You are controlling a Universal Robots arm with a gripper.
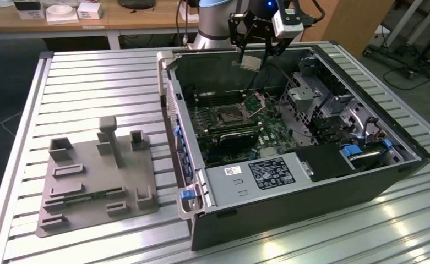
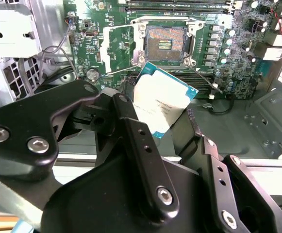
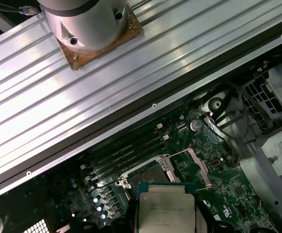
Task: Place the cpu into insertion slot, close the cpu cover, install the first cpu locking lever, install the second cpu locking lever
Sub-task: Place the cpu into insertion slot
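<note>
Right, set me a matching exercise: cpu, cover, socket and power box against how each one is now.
Things:
1 cpu
2 cover
3 socket
4 power box

States:
A swung open beside the socket
B grey with a white label
C held in the jaws, not yet seated
D empty, contacts bare

Pairs: 1-C, 2-A, 3-D, 4-B

Reaches out from the far edge of the table (image 1: 90, 77), gripper (image 1: 252, 57) pointed down, fingers (image 2: 136, 141) clamped on the cpu (image 2: 162, 104)
</note>
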